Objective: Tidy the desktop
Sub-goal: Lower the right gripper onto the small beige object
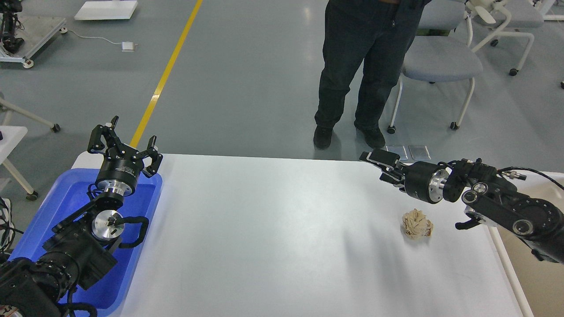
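Note:
The white desktop point(273, 229) fills the middle of the head view. A crumpled beige paper ball point(417, 223) lies on it at the right. My right gripper point(382, 167) is above the far right part of the desktop and points left. It sits a little beyond and left of the ball, apart from it, with its jaws open and empty. My left gripper point(122, 141) is open and empty, pointing level away from me, above the far end of the blue tray point(61, 202).
A beige-white tub point(539, 281) stands off the desktop's right edge, under my right arm. A person point(352, 66) stands just beyond the far edge. Office chairs point(440, 57) are behind them. My left arm lies over the blue tray.

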`<state>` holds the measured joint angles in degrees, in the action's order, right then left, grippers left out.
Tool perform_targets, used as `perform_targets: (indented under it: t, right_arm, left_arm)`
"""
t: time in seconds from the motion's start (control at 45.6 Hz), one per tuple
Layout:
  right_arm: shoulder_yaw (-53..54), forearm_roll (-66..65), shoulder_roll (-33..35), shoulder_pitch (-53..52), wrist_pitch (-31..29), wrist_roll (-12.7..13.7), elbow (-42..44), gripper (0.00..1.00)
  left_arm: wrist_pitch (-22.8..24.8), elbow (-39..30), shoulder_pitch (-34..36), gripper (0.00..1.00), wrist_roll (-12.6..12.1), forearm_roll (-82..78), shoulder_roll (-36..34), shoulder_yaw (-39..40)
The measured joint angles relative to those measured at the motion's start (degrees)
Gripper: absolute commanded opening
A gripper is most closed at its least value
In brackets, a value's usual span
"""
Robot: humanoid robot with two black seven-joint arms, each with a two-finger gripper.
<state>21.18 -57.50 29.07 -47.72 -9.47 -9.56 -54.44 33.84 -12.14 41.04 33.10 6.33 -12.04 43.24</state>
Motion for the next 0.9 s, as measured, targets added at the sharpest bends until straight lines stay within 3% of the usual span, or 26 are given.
perform_targets:
  t: [0.197, 0.417, 0.899]
  right_arm:
    - [-10.61, -8.85, 0.73, -1.17, 9.02, -0.46, 1.02, 1.00]
    - [-23.67, -12.29, -0.48, -1.94, 19.84, -3.17, 7.61, 1.00]
    - [-31.77, -13.27, -3.64, 0.24, 27.03, -6.96, 17.94, 1.00]
  left_arm:
    - [0.00, -0.02, 0.00, 1.00, 0.00, 0.00, -0.01, 0.00]
    - [0.00, 0.00, 0.00, 1.00, 0.00, 0.00, 0.01, 0.00]
    - [0.00, 0.01, 0.00, 1.00, 0.04, 0.00, 0.01, 0.00]
